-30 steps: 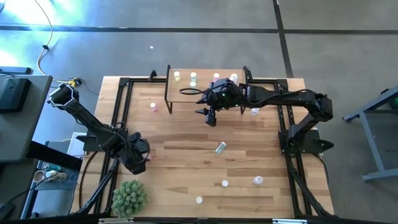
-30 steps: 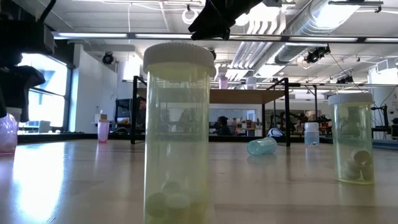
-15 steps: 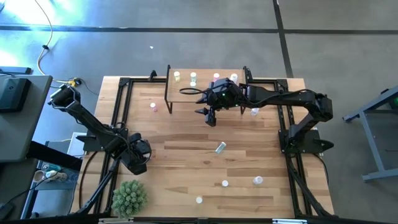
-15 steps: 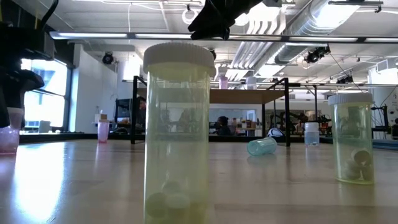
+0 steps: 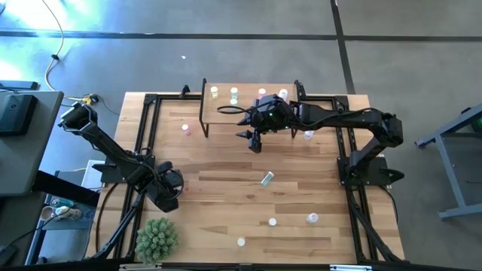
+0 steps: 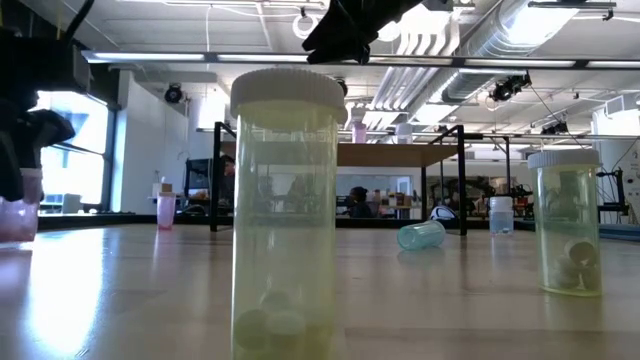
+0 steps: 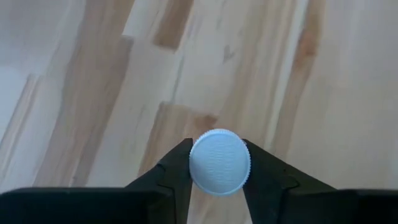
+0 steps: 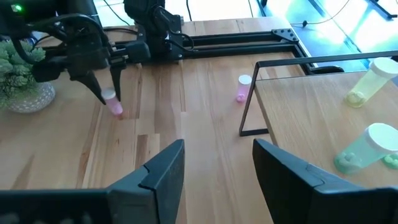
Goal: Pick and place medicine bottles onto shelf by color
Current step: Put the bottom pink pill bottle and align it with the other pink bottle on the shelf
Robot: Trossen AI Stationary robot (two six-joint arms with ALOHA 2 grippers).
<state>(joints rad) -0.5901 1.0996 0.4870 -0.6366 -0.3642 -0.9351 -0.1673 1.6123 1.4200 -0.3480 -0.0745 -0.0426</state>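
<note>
My left gripper [image 5: 170, 188] is at the table's left, shut on a pink medicine bottle [image 8: 114, 106] with a white cap; the low view has this bottle at its left edge [image 6: 18, 205]. My right gripper [image 5: 254, 141] hangs open, holding nothing, in front of the shelf [image 5: 226, 105]. On the shelf are a yellow bottle [image 5: 215, 92], two green ones [image 5: 234, 96], a pink one [image 5: 262, 93] and a white one [image 5: 283, 94]. Another pink bottle [image 5: 186, 129] stands upright on the table beside the shelf's left leg. My left gripper pinches the pink bottle's round white cap [image 7: 219, 162] between its two fingers, one on each side of the cap. The fingers [image 8: 99, 87] come from above, pointing down. The bottle hangs slightly tilted below them; I cannot tell whether its base touches the table.
On the table lie a toppled green bottle [image 5: 266, 178], a white one [image 5: 309, 135], and more near the front edge [image 5: 272, 222] [image 5: 312, 218] [image 5: 241, 242]. A spiky potted plant [image 5: 157, 239] stands at the near left corner. Black frame rails run along both table sides.
My left gripper has closed in on the pink bottle's cap and taken hold. In the low view the bottle has shifted a little to the right and slightly up.
</note>
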